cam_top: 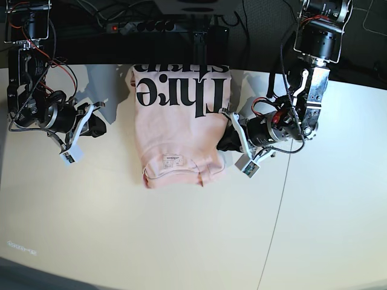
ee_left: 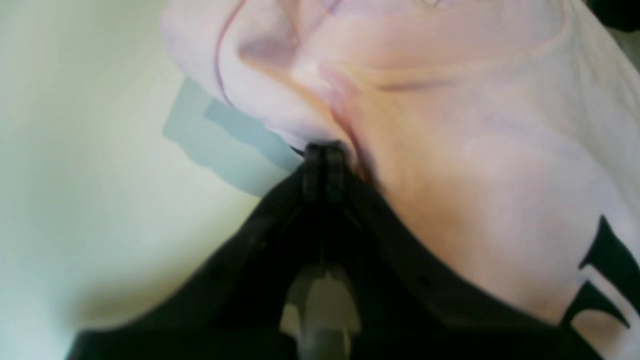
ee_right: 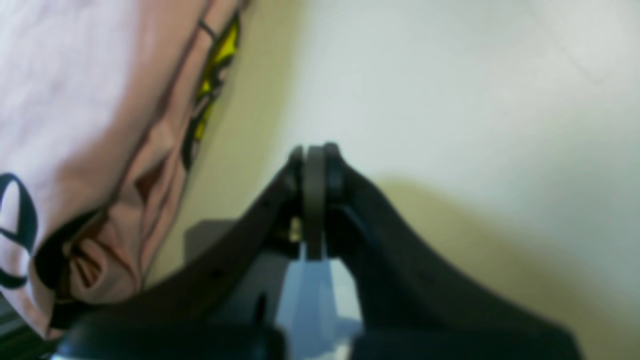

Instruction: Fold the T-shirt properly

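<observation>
The pale pink T-shirt (cam_top: 181, 130) lies in the middle of the white table, folded into a broad rectangle. Its black lettering (cam_top: 181, 90) is at the far end and the white neck label (cam_top: 174, 159) near the front. My left gripper (cam_top: 227, 140) is at the shirt's right edge. In the left wrist view its fingers (ee_left: 325, 150) are pressed together where the creases of the shirt (ee_left: 475, 150) converge. My right gripper (cam_top: 100, 127) is left of the shirt and apart from it. In the right wrist view it (ee_right: 315, 155) is shut and empty, with the shirt (ee_right: 75, 100) off to its left.
A power strip (cam_top: 142, 25) and cables run along the dark back edge. A pale bluish shadow falls on the table beside the left gripper. A table seam (cam_top: 279, 205) runs front to back on the right.
</observation>
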Motion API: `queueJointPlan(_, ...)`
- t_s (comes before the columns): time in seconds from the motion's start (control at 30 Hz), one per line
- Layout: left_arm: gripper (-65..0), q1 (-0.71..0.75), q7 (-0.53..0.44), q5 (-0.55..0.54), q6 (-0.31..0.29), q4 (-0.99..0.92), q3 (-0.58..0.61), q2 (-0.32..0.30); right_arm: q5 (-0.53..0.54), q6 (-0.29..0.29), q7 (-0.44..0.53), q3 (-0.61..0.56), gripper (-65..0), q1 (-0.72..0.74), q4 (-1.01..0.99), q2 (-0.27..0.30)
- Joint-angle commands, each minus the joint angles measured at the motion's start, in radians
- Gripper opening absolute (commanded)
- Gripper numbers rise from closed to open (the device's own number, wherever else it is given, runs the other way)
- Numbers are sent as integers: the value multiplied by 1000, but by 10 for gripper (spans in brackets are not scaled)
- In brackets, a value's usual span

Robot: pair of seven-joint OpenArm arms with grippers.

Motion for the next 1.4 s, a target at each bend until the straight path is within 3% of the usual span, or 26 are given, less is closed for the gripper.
queueJointPlan(0.0,-650,-24,-13,1,23,9,6,-2,16,24,13,8,-650,13,13,17)
queueJointPlan(0.27,-650,-49,29,-3,24,9,-16,-9,87,24,-3,4,-650,-4,13,9)
queueJointPlan(0.93,-650,-74,2,-2,23,2,-16,-8,71,25,7,-44,-650,-3,-3,-119)
queueJointPlan(1.37,-650,-201,-43,-3,24,-246,-15,-4,31,24,51,-44,-650,51,-63,-121)
